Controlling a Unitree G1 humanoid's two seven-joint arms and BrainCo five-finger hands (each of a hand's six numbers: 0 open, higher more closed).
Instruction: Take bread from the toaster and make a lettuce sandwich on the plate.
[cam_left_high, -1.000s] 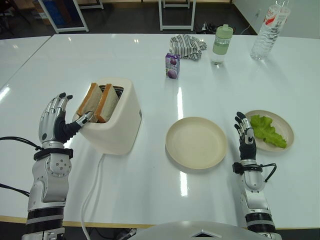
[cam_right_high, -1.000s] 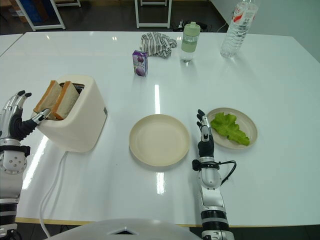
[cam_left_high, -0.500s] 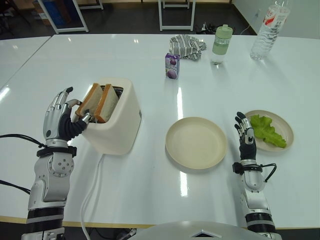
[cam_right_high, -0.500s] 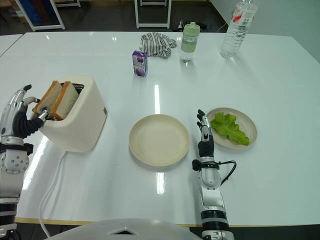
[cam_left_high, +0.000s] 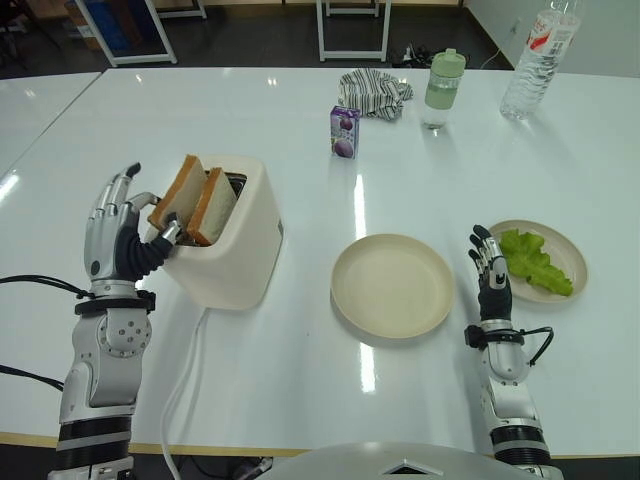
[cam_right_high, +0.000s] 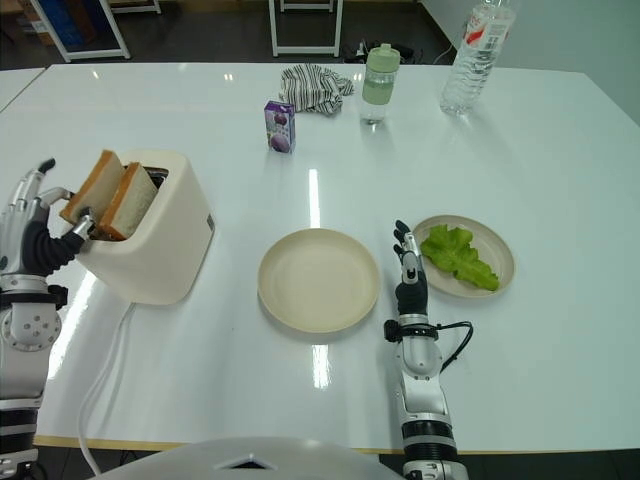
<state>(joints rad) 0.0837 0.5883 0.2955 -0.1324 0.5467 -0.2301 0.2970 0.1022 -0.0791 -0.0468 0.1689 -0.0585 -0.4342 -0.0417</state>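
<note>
Since a second ago your left hand (cam_left_high: 118, 228) has pinched the outer bread slice (cam_left_high: 177, 190) partway out of the toaster (cam_left_high: 245, 245) by the tabletop's (cam_left_high: 300, 120) left edge in the left eye view, while the right eye view shows your right hand (cam_right_high: 408, 270) open between plate (cam_right_high: 318, 282) and lettuce (cam_right_high: 458, 256), nothing assembled yet.

I couldn't see btm parts of the two tan toasted bread slices (cam_left_high: 215, 205), sunk in the cream plastic toaster (cam_left_high: 240, 255). Left hand (cam_left_high: 112, 240) fingers (cam_left_high: 108, 198) were partly behind outer slice (cam_left_high: 180, 188). Clear plastic water bottle (cam_left_high: 538, 55) cap was cut off at top edge.
</note>
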